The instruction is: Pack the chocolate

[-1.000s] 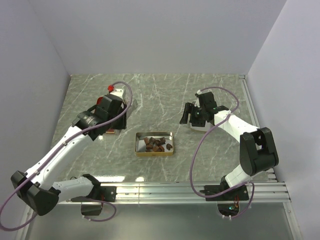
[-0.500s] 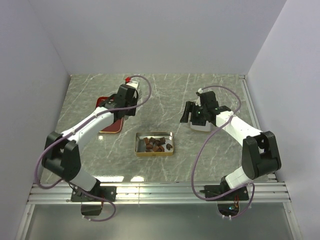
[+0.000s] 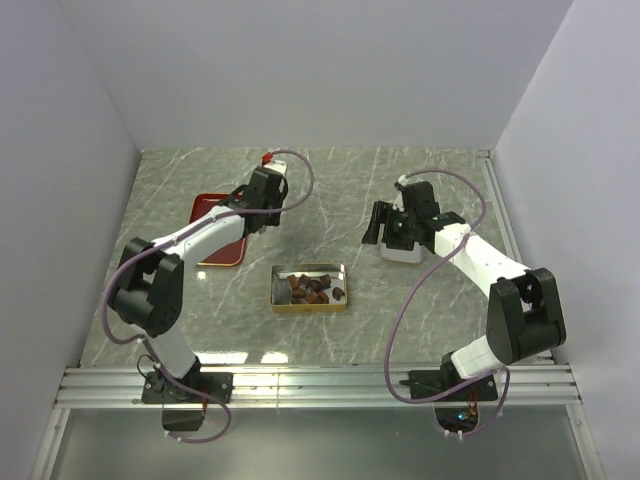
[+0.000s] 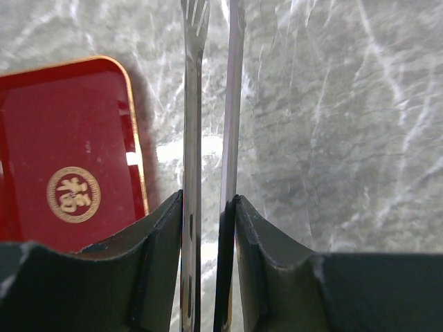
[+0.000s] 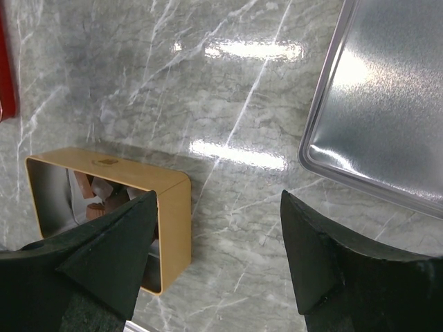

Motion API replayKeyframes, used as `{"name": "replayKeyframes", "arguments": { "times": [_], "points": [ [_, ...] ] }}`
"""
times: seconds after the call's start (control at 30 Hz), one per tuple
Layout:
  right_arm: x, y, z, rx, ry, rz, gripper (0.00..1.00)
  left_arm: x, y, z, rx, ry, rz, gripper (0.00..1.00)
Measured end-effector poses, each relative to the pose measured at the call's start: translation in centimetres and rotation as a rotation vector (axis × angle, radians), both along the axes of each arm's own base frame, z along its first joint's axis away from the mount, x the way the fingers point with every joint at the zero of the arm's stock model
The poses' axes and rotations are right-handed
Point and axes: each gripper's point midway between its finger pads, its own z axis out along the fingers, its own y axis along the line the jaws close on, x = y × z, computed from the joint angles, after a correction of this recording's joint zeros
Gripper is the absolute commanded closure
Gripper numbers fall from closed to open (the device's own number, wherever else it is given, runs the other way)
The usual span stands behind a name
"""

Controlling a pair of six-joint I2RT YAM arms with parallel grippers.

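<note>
The grey marbled table (image 3: 440, 310) carries three things, well apart. A gold tin (image 3: 310, 307) sits open near the middle (a little toward the near edge). A red lid (image 3: 224, 254) lies flat toward the left edge, and a shiny silver tray (image 5: 387, 97) lies toward the right.

L arm (image 3: 200, 235) bent at elbow, forearm sloping down. L claw (image 4: 208, 207) squeezed onto thin metal tongs (image 4: 192, 104), fingers nearly together. R arm (image 3: 480, 260) bent at elbow, reaching fwd & inward. R claw (image 5: 218, 200) spread wide, holding nothing.
</note>
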Motion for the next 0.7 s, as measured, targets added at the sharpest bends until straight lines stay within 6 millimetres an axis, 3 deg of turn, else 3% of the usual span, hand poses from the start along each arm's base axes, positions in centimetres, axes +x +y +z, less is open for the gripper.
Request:
{"name": "replayKeyframes", "arguments": {
  "times": [0.33, 0.57, 0.7],
  "points": [
    [-0.4, -0.3, 0.6, -0.007, -0.001, -0.006, 0.21, 1.6, -0.6, -6.4, 0.072, 0.115, 0.016, 0.61],
    [-1.0, -1.0, 2.7, -0.013, -0.049, -0.025, 0.21, 2.5, -0.8, -9.3, 0.103, 0.174, 0.04, 0.6],
    [-1.0, -1.4, 3.3, -0.009, -0.061, -0.045, 0.21, 3.4, -1.1, -9.5, 0.112, 0.178, 0.058, 0.53]
  ]
}}
